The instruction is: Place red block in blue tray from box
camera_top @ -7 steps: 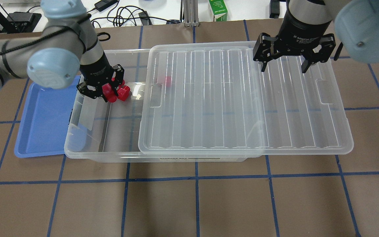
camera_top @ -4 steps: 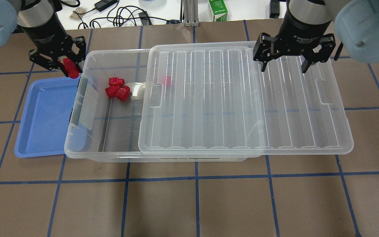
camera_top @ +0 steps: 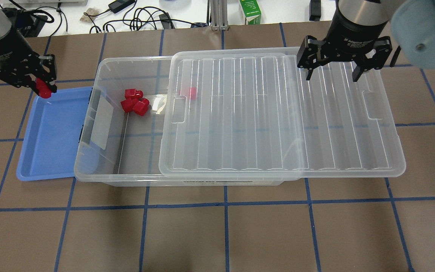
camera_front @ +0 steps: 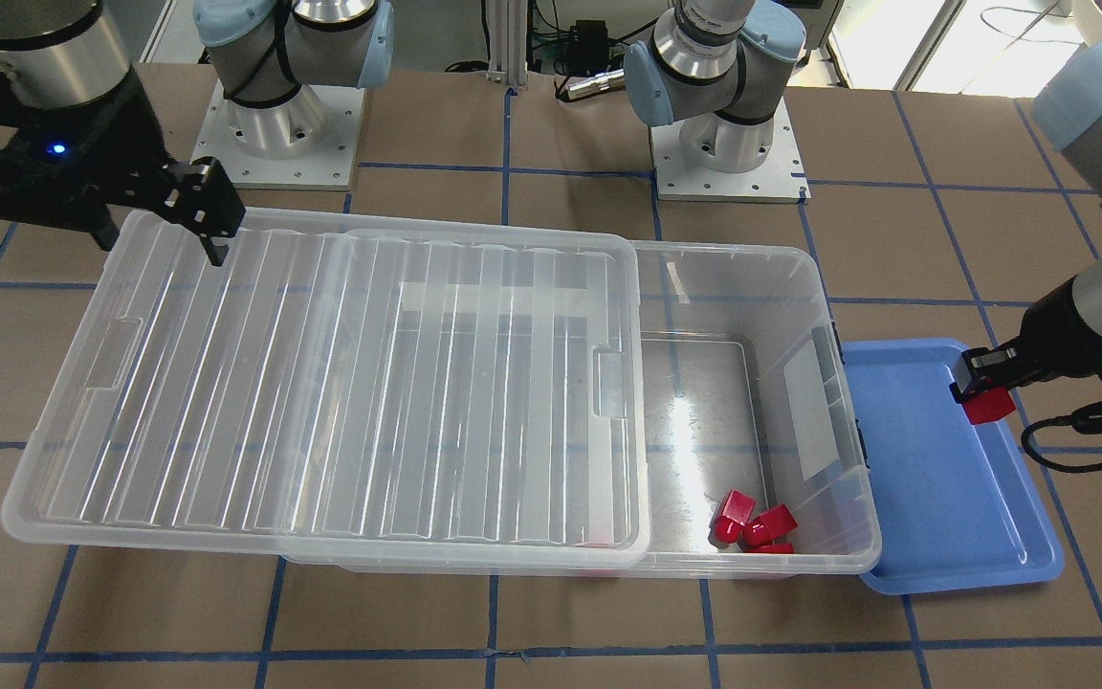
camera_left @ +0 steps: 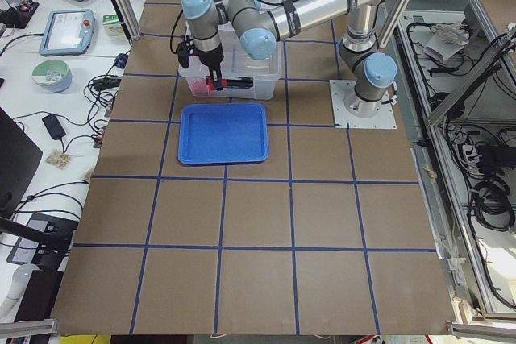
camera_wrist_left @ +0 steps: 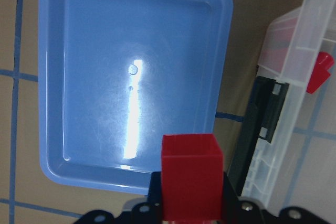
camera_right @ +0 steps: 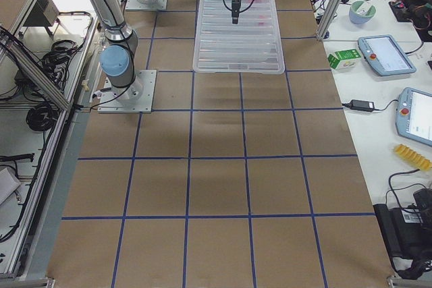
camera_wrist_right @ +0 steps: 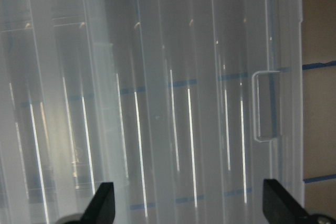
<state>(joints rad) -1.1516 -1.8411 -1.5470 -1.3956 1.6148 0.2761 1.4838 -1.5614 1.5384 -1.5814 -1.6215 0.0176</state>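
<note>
My left gripper [camera_top: 43, 87] is shut on a red block [camera_top: 44, 89] and holds it above the far corner of the blue tray [camera_top: 51, 136]. The held block also shows in the front view [camera_front: 988, 406] and in the left wrist view [camera_wrist_left: 190, 182]. The tray is empty. The clear box [camera_top: 104, 158] holds three red blocks [camera_top: 134, 102] in its uncovered left end; another red block [camera_top: 192, 92] shows through the lid [camera_top: 278, 113], slid to the right. My right gripper [camera_top: 332, 77] is open and empty above the lid's far right part.
Cables, a green carton [camera_top: 250, 11] and other gear lie on the white bench beyond the table's far edge. The box's black latch [camera_wrist_left: 265, 124] sits between tray and box. Brown table with blue tape grid in front.
My left gripper lifted a red block out of the box and carried it left, to over the tray's far corner. My right gripper shifted slightly right and stayed open.
</note>
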